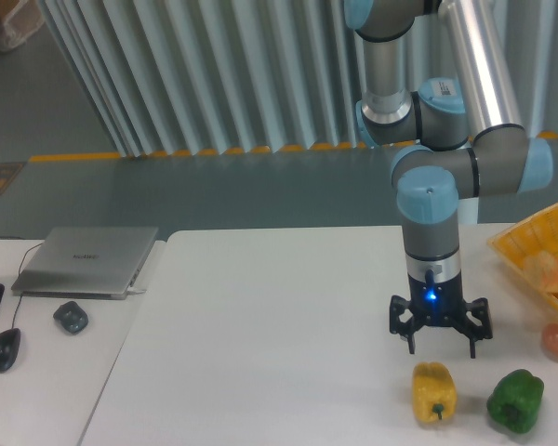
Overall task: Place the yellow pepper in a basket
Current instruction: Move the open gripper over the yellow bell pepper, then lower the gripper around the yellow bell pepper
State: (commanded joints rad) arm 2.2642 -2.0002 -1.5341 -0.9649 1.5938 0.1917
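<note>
I've got the gripper (442, 351) hanging over the white bench (260, 334), fingers spread wide and pointing straight down, nothing between them, a blue light glowing on the wrist just above. The yellow pepper (434, 392) lies on the bench right under it, at about 6 o'clock from the fingertips, a small gap showing between the tips and the top of the pepper, so no contact from what I can see. The pepper is on its side with the dark stem facing the camera.

The green pepper (515, 400) sits just beside it at 3 o'clock, the two apart. Up at 1 o'clock from the green one there's a small orange-red fruit (557, 341) near the right edge of the bench. The basket (530, 243) is at 2 o'clock from the gripper, yellow-orange with latticed sides, cut off by the frame edge (something pale orange lies inside, I can't tell what).

Far off at 9 o'clock: a closed laptop (86, 260) and two mice (71, 317).
</note>
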